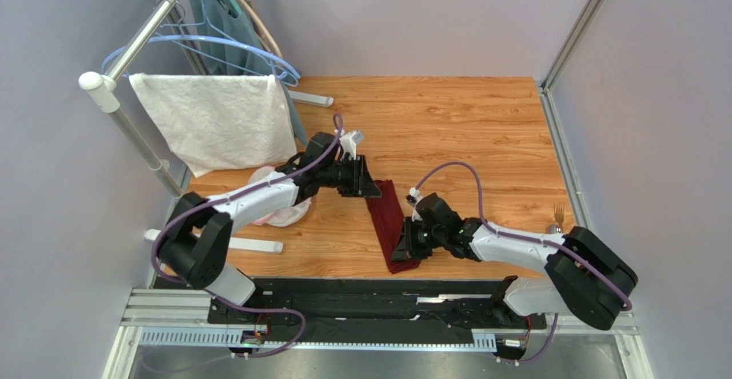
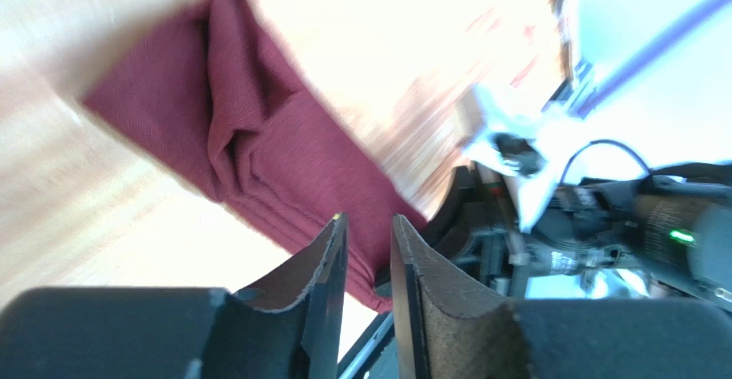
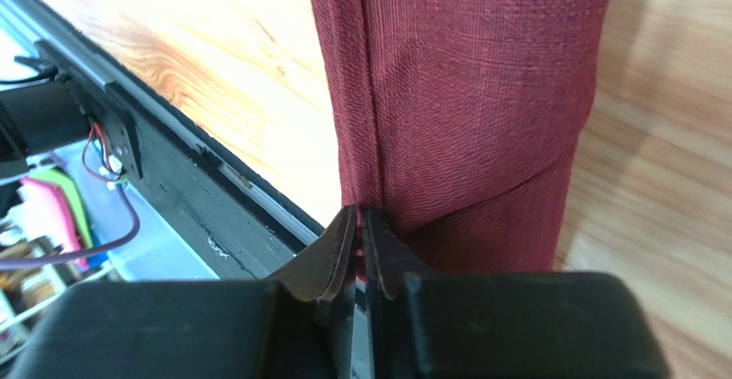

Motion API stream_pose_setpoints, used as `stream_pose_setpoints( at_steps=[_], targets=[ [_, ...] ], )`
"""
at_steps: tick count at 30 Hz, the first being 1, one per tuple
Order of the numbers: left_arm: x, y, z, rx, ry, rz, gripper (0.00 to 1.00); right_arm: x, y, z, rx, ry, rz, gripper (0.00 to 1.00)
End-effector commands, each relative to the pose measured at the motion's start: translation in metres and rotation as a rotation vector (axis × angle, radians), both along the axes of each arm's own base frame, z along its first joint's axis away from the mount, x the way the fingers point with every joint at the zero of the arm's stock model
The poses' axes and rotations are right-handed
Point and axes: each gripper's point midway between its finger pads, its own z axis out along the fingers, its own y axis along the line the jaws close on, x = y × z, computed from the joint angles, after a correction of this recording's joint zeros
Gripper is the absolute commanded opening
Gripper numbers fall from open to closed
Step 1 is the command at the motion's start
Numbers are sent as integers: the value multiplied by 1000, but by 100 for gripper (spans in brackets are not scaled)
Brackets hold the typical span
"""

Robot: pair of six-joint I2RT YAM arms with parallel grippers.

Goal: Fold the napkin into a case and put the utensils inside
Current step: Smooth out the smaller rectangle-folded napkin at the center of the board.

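A dark maroon cloth napkin (image 1: 388, 220) lies folded in a narrow strip. The left gripper (image 2: 368, 221) is at its far end, jaws parted and empty. The right gripper (image 3: 358, 211) touches the near end, and I cannot tell whether it grips.

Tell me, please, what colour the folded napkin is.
The napkin: plain dark maroon; clearest in right wrist view.

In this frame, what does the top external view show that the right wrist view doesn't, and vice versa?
Only top external: the white towel on the rack, a fork at the right edge of the table, and the left gripper at the far end of the napkin.
Only right wrist: the cloth's weave and fold lines, and the right gripper, fingers nearly together at its near edge; whether they grip is unclear.
Both: the folded maroon napkin on the wooden table.
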Motion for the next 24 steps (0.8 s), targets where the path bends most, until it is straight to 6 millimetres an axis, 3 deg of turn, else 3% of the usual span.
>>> stream_pose_setpoints(
  at_steps=[1,2,3,5,6,8,9,11,13,18,24],
  targets=[
    [21,20,40,86,-172,69,36,29,-5,35,-74,-123,-39,20],
    [25,21,46,93,-194,87,37,33,-9,40,-103,-126,-52,23],
    [30,26,44,121,-204,114,39,50,-7,54,-103,-173,-89,33],
    [37,25,44,137,-215,122,42,66,-10,60,-129,-206,-112,41],
    [39,22,44,134,-217,114,42,85,-11,71,-127,-231,-156,45],
    [47,16,36,144,-203,105,43,104,-13,69,-147,-233,-185,46],
    [48,17,30,166,-186,105,43,120,-13,78,-136,-250,-220,48],
    [54,17,20,188,-159,130,43,136,-8,76,-138,-260,-223,48],
    [58,14,20,167,-170,141,42,152,0,86,-115,-285,-223,48],
    [57,16,12,154,-147,152,40,174,10,74,-134,-267,-225,49],
    [52,21,1,139,-110,167,31,190,18,67,-132,-252,-241,47]
  ],
)
